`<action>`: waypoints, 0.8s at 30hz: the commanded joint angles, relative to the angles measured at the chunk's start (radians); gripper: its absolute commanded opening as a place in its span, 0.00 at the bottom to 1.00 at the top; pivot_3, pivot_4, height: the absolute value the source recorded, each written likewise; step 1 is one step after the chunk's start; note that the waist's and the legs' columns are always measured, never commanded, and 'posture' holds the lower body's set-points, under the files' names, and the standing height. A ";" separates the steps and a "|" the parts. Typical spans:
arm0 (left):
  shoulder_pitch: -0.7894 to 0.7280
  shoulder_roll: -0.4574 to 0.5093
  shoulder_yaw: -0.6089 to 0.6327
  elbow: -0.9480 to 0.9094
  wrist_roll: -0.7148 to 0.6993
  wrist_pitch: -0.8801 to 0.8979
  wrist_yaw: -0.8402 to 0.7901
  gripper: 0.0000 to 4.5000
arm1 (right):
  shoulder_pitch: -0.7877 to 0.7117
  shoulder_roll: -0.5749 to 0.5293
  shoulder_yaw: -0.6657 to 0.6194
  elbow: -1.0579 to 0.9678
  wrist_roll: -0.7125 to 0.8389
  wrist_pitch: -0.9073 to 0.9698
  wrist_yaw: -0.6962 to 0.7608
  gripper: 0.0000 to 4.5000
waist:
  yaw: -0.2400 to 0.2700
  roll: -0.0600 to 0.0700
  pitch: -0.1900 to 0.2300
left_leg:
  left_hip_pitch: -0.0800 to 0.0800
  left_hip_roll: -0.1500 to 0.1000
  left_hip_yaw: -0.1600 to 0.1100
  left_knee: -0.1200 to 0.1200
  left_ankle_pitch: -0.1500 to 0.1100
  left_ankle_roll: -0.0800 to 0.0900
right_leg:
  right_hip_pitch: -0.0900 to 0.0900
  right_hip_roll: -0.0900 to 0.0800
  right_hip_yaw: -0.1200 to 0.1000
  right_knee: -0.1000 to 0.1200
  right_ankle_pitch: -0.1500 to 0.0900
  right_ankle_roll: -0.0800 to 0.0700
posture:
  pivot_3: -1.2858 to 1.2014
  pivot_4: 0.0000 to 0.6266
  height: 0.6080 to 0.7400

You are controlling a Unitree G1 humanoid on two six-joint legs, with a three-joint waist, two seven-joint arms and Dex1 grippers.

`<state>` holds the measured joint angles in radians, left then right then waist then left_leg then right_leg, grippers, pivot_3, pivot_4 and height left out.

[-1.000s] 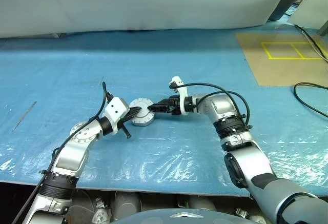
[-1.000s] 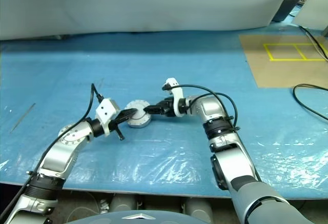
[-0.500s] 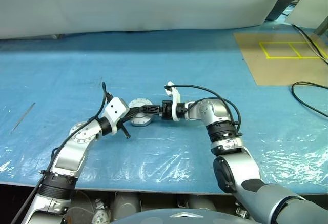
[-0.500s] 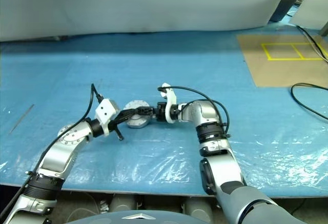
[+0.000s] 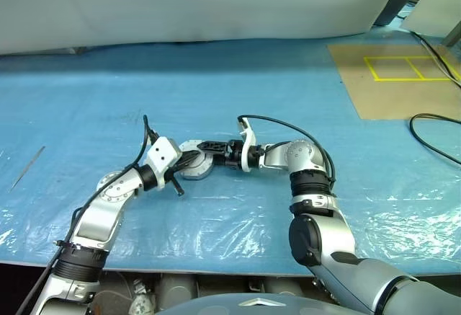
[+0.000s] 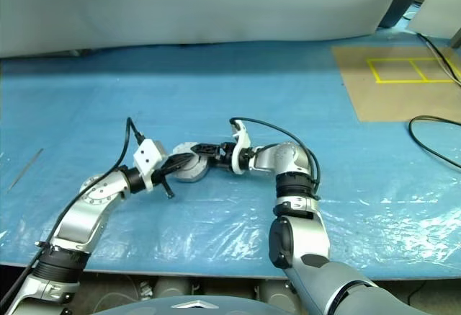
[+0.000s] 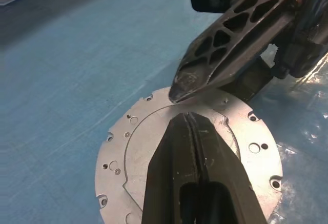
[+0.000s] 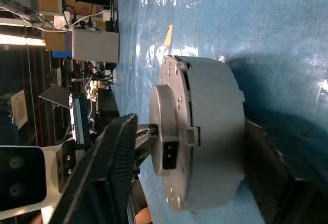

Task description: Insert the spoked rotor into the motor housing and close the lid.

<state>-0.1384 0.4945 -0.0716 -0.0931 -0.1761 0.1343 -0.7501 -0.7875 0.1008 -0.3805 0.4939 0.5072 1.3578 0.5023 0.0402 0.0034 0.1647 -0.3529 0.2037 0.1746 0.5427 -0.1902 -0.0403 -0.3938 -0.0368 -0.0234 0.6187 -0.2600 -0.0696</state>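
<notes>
Motor housing (image 8: 215,126) and lid (image 7: 134,147) sit together on the blue sheet (image 5: 288,99), squarely between your two pincers, with the lid already lying flat on top of the housing. From that I judge the rotor is inside and you are on the closing step. Your left pincer (image 7: 188,119) is clenched on nothing, its two fingers pressed together into one blunt point that rests over the middle of the lid. It looks placed there as a hold-down, so the lid and housing cannot slide or tip while the other arm works. Your right pincer (image 5: 204,149) comes in from the opposite side, rolled so that one finger reaches over the lid just ahead of the left tip and the other runs low beside the housing wall. Its jaws are apart with the housing between them, and I see no firm clamp yet. That straddle suits squeezing the lid down onto the housing. Whether the upper finger already touches the lid, I cannot tell for certain. Keep the left tip pressing at the centre as you close, or the lid may seat crooked.
</notes>
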 commanded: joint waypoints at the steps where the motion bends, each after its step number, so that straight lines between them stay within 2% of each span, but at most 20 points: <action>1: 0.047 0.042 0.003 0.088 0.026 0.030 -0.013 0.00 | -0.053 0.049 -0.005 -0.039 0.116 0.032 0.049 0.46 | 0.000 0.000 0.000 | 0.000 0.000 0.000 0.000 0.000 0.000 | 0.000 0.000 0.000 0.000 0.000 0.000 | 0.52 0.24 1.00; 4: 0.038 0.062 0.028 0.103 0.022 0.022 -0.016 0.00 | -0.057 0.045 -0.002 -0.037 0.119 0.019 0.053 0.25 | 0.003 0.000 0.000 | 0.000 0.000 0.000 0.000 0.000 0.000 | 0.000 0.000 0.000 0.000 0.000 0.000 | 0.52 0.24 1.00; 5: 0.036 0.064 0.032 0.107 0.022 0.020 -0.016 0.00 | -0.059 0.045 -0.004 -0.034 0.119 0.016 0.052 0.23 | 0.004 0.000 0.000 | -0.002 0.000 0.000 0.000 0.000 0.000 | -0.001 0.000 0.000 0.000 0.000 0.000 | 0.52 0.24 1.00; 11: 0.032 0.059 0.035 0.115 0.023 0.009 -0.016 0.00 | -0.052 0.039 0.021 -0.021 0.088 -0.009 0.035 0.23 | 0.006 0.000 0.000 | -0.004 -0.001 0.000 0.001 0.000 0.000 | -0.003 -0.001 -0.001 0.000 0.000 0.001 | 0.52 0.24 1.00; 15: 0.013 0.007 0.095 0.106 -0.038 0.018 0.029 0.00 | -0.038 0.031 0.051 -0.014 0.064 -0.041 0.028 0.23 | 0.004 0.000 0.000 | -0.003 -0.001 0.000 0.001 0.000 0.000 | -0.002 -0.001 -0.001 0.001 0.000 0.001 | 0.52 0.24 1.00; 20: -0.023 -0.057 0.225 0.122 -0.112 0.053 0.135 0.00 | -0.052 0.050 -0.024 0.006 0.097 -0.104 -0.005 0.23 | 0.005 -0.001 0.001 | -0.005 0.000 0.000 0.004 0.000 0.000 | -0.004 0.000 -0.001 0.004 0.000 0.000 | 0.52 0.24 1.00; 24: -0.023 -0.103 0.307 0.080 -0.232 0.125 0.175 0.00 | -0.097 0.063 -0.136 0.053 0.180 -0.168 -0.054 0.23 | 0.008 -0.001 0.001 | -0.014 0.000 -0.001 0.007 0.000 0.000 | -0.010 -0.001 -0.002 0.004 0.001 0.001 | 0.52 0.24 1.00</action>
<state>-0.1553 0.4016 0.1906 0.0328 -0.3459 0.2353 -0.5918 -0.8174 0.1158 -0.4567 0.5648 0.5865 1.2238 0.4442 0.0483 0.0023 0.1658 -0.3690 0.2033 0.1735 0.5505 -0.1900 -0.0404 -0.4047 -0.0375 -0.0258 0.6224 -0.2592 -0.0688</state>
